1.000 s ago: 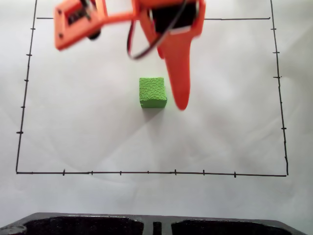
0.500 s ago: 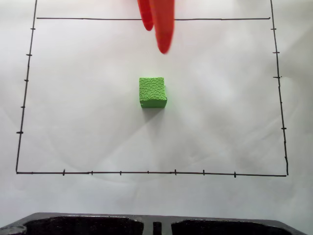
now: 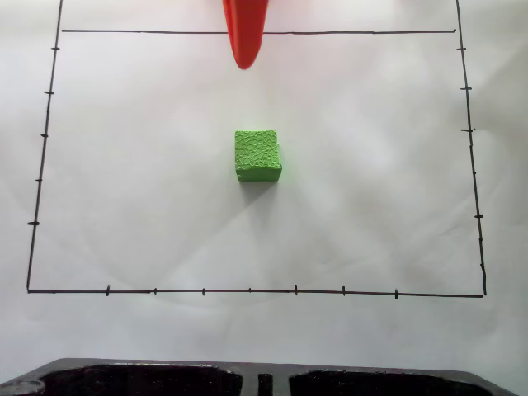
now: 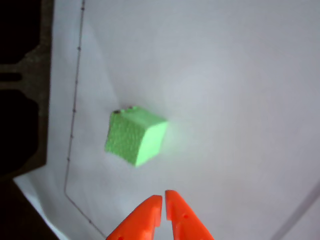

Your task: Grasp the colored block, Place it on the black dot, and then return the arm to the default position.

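Green block (image 3: pixel 258 155) sits mid-frame in the fixed view on white paper (image 3: pixel 148 190), inside the ruled border (image 3: pixel 247 290). In the wrist view, black specks (image 4: pixel 123 109) peek from its top edge. Gripper (image 4: pixel 163 199) at bottom centre is pinched closed, empty. No readable writing anywhere.

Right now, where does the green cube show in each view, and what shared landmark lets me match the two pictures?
Fixed view: green cube sits near the middle of the drawn rectangle, below the orange gripper.
Wrist view: the cube lies left of centre, above the gripper tips.
Shared landmark: the ticked black border line.
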Robot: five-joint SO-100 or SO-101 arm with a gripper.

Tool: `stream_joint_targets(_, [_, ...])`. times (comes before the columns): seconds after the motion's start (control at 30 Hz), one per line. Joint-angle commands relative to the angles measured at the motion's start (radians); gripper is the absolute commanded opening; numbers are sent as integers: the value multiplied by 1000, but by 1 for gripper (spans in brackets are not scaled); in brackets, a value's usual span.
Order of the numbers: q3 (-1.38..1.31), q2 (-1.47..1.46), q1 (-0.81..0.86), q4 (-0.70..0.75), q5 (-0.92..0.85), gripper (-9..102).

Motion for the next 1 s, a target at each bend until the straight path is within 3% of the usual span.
stream_joint_targets(0.0, [26,31,8,-20,29,0])
stream_joint_targets(0.97, [117,34,72,-51,100,0])
